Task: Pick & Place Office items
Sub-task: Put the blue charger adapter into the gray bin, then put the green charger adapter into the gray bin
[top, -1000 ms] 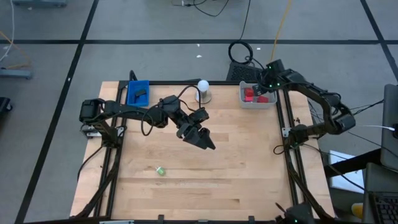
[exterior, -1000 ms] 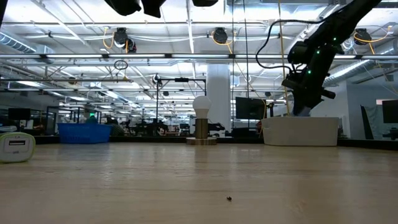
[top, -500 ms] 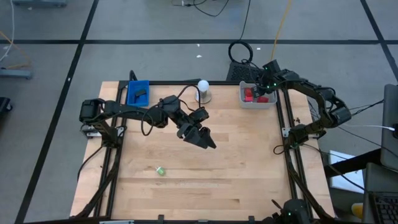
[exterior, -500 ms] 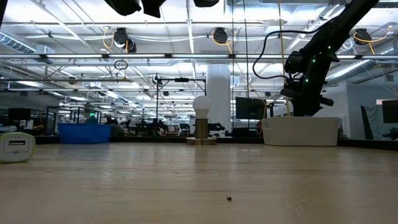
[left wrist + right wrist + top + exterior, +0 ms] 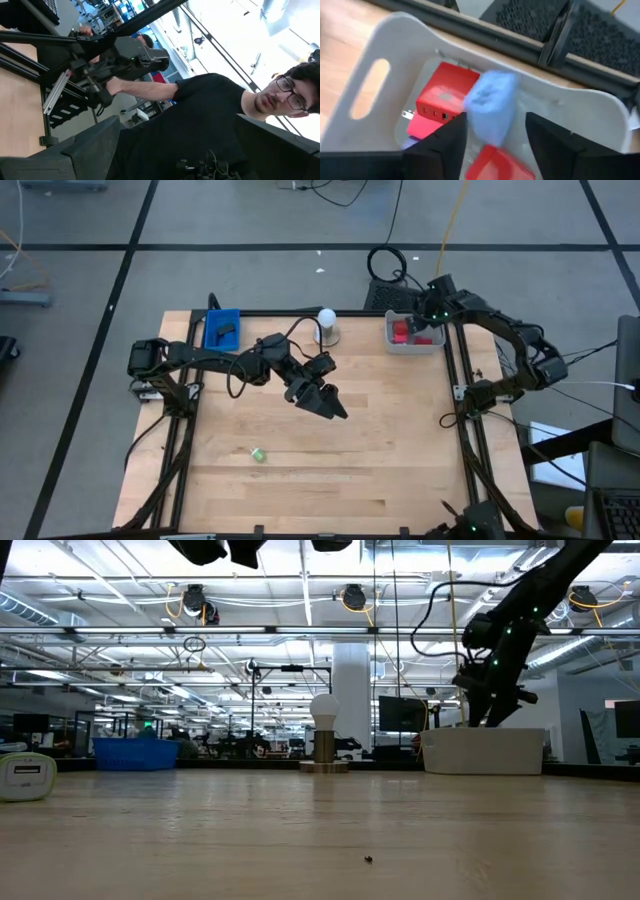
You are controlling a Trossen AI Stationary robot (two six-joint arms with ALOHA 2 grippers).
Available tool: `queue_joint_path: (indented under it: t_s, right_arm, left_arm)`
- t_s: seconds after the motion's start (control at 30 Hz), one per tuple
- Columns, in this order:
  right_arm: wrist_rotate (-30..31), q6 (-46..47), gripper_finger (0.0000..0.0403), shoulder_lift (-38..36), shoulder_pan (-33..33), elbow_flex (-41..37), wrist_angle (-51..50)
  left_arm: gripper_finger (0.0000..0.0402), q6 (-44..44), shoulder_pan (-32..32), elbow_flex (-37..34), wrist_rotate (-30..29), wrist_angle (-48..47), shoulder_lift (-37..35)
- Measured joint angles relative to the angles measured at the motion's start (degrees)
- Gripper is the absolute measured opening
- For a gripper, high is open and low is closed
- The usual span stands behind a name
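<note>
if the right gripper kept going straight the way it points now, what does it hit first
Probably the light-blue block, blurred just ahead of the right gripper, between its open fingers. It may be dropping free. Beyond it lie the red blocks in the grey tray. Depth is unclear.

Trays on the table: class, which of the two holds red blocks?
The grey tray at the table's back right corner, under the right gripper; it holds red blocks. The blue tray, back left, holds only a dark piece.
</note>
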Motion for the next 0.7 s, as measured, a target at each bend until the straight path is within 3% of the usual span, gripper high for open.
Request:
queue_joint_path:
  t_s: [0.37,0.57,0.7]
  right_arm:
    - [-0.2,0.3,0.0269,-12.8,0.0,0.0,-2.1]
    - [-2.9,4.4,0.0283,-20.4,0.0,0.0,-3.7]
    - [-3.4,8.0,0.0281,-24.6,0.3,0.0,-3.8]
  left_arm:
    - [0.0392,-0.9,0.0,0.0,0.0,0.0,0.0]
    - [0.0392,-13.6,-0.1,0.0,0.9,-0.9,-0.9]
    - [0.0392,-18.3,0.3,0.0,1.2,-7.1,-6.4]
